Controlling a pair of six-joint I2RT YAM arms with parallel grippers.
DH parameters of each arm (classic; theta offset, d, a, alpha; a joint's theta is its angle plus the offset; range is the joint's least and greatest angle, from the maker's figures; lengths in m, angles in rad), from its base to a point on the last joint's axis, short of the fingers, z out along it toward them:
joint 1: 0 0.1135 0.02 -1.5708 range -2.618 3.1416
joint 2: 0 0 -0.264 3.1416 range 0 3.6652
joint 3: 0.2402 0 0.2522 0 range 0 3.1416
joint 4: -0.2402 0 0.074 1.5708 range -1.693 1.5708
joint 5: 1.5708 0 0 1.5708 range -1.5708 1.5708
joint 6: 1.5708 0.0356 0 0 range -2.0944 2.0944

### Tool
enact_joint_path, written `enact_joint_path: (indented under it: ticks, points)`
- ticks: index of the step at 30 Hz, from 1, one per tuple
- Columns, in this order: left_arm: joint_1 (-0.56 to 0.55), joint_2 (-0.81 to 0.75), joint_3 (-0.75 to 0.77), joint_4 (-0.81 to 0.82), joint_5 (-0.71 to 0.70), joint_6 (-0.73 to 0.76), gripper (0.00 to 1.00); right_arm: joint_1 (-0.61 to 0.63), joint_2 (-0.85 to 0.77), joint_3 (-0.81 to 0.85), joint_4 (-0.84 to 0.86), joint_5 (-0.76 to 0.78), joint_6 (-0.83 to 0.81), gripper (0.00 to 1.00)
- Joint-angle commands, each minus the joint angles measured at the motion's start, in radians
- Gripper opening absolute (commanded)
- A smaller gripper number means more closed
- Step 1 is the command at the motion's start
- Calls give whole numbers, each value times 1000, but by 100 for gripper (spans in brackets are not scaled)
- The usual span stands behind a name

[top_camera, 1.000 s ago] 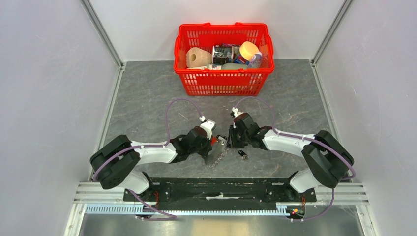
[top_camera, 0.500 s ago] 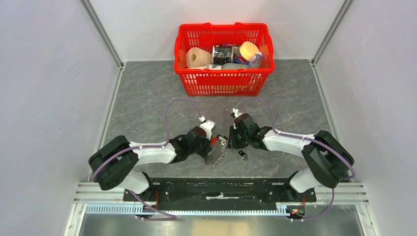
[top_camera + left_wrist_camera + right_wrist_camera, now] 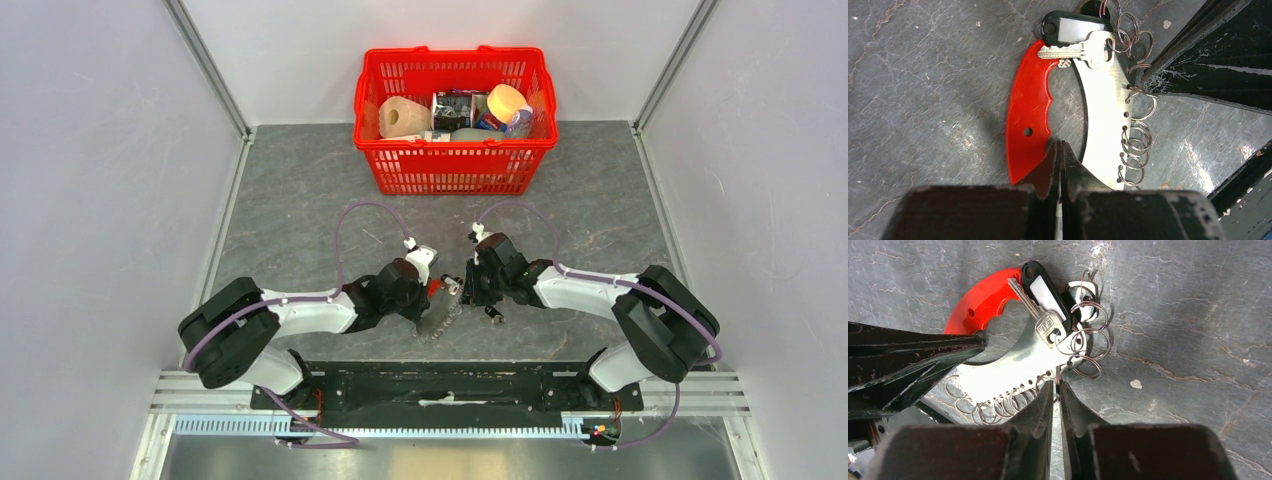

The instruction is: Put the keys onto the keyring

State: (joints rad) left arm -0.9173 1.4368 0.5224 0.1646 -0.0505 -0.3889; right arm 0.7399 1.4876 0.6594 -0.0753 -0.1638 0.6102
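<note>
Keyring (image 3: 1028, 115), red curved strap with steel plate, wire rings and white tag: left gripper (image 3: 1060, 150) shut empty at its inner gap. Right gripper (image 3: 1057, 387) narrow, one ring between its tips; grip unclear. Small black-headed key (image 3: 493, 316) lies loose on grey tabletop (image 3: 300, 190), just right of it. Threading not yet done.

Your left arm (image 3: 310, 308) and right arm (image 3: 590, 288) reach inward low — left gripper (image 3: 1060, 150) pinched tight, right gripper (image 3: 1057, 386) closed to a slit.
</note>
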Motion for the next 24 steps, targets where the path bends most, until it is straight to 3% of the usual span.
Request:
enact_joint_path:
  ticks: [1,4,10,24]
  points:
    - [3,-40,-9,21,-6,-33,2,7,-21,-1,7,10,0,13]
    - [3,-52,-11,22,3,-33,2,10,-31,5,-10,32,-9,0]
    - [4,-115,-29,30,30,-39,3,16,-50,26,-44,52,-33,0]
    - [1,-440,-71,-12,141,-61,34,60,-238,128,-201,38,-7,0]
